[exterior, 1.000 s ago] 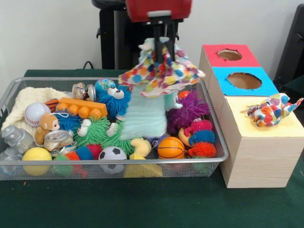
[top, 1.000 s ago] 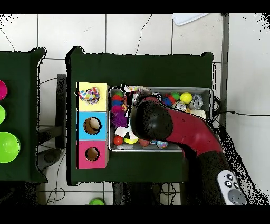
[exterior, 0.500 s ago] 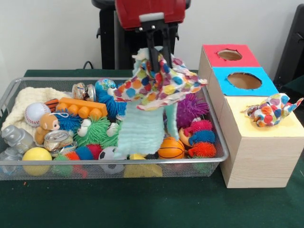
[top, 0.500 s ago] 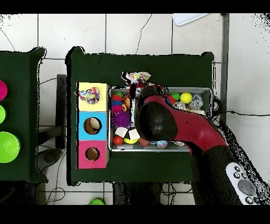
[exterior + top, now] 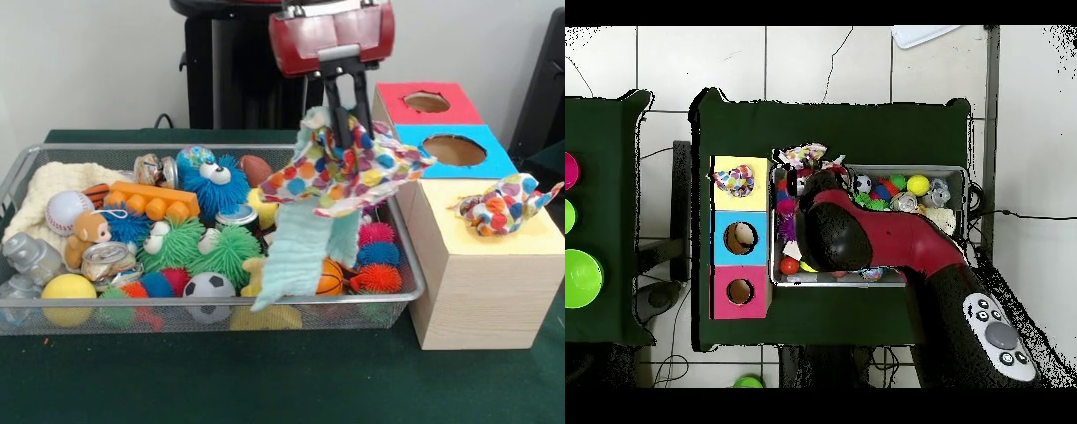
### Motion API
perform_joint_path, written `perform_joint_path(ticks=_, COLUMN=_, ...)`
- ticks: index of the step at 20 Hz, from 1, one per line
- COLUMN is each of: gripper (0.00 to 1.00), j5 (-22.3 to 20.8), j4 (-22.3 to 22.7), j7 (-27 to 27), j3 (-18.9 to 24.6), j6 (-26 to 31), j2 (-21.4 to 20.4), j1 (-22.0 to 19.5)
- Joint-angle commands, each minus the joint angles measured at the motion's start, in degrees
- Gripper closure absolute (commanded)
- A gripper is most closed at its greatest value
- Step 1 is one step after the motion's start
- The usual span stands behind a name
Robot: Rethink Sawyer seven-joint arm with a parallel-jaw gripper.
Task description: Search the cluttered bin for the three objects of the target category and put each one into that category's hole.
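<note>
My gripper (image 5: 347, 119) is shut on a spotted cloth piece (image 5: 349, 168), white with red, blue, yellow and orange spots, held above the right end of the wire mesh bin (image 5: 212, 301). A mint cloth (image 5: 298, 256) hangs from the same grip, down in front of the bin's front rim. A second spotted cloth (image 5: 508, 205) lies bunched on the yellow top of the largest wooden box (image 5: 481, 291); the hole there is hidden. In the overhead view the held cloth (image 5: 802, 155) shows beside the arm, near the yellow top (image 5: 757, 168) that bears the other cloth (image 5: 735, 180).
The blue-topped hole (image 5: 453, 149) and red-topped hole (image 5: 427, 102) lie behind the yellow top. The bin holds a cream cloth (image 5: 53, 190), an orange block (image 5: 152, 200), spiky balls, cans, a soccer ball (image 5: 208, 285). Green bowls (image 5: 580, 277) sit on a separate table.
My gripper has moved to the right in the front view, toward the boxes, carrying the spotted cloth and the hanging mint cloth with it.
</note>
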Motion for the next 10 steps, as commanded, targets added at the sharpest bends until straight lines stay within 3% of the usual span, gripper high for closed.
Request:
perform_joint_path(ticks=1, gripper=1.0, j5=-1.01, j4=1.06, j7=6.22, j3=-4.26, j6=6.54, j2=5.38, j1=4.32)
perform_joint_path(ticks=5, gripper=1.0, j5=-3.83, j4=-3.17, j7=3.88, j3=-12.68, j6=15.5, j2=6.92, j1=10.32)
perform_joint_path(ticks=10, gripper=1.0, j5=-8.19, j4=-7.09, j7=-0.08, j3=-18.17, j6=25.03, j2=8.11, j1=14.63)
